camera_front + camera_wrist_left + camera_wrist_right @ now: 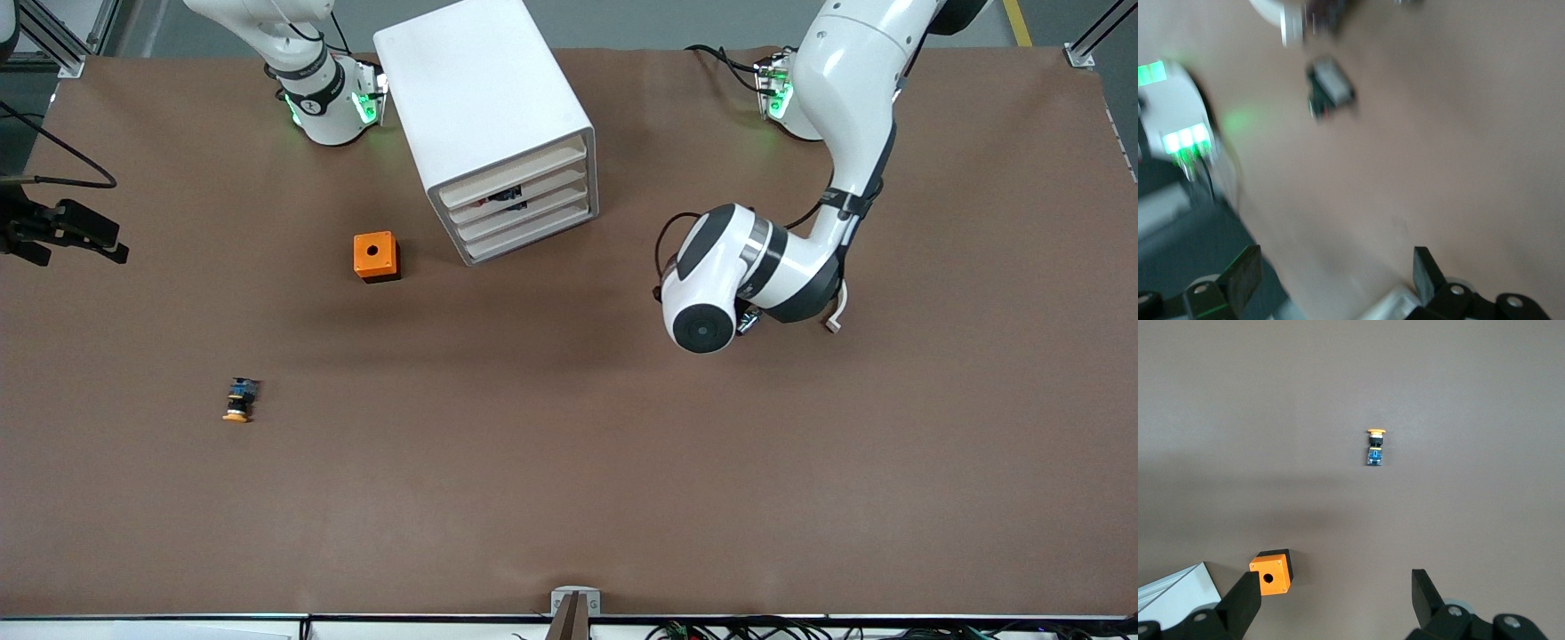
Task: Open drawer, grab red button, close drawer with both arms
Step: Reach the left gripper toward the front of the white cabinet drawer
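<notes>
The white cabinet (pixel 484 98) stands at the table's middle, near the arms' bases. Its four cream drawer fronts all look pushed in, including the second drawer (pixel 556 184). Small dark parts show in the gaps above and below that drawer. No red-capped button shows. My left arm's wrist (pixel 711 298) hangs over the table in front of the drawers and covers its gripper. In the blurred left wrist view the left gripper (pixel 1335 261) is open and empty. My right gripper (pixel 1335 581) is open and empty, high over the table; it is at the left edge of the front view.
An orange cube with a hole (pixel 375 256) sits beside the cabinet toward the right arm's end; it also shows in the right wrist view (pixel 1271 572). An orange-capped button (pixel 238 400) lies nearer the front camera; the right wrist view (pixel 1375 447) shows it too. A dark blurred object (pixel 1330 87) lies near the left arm's base.
</notes>
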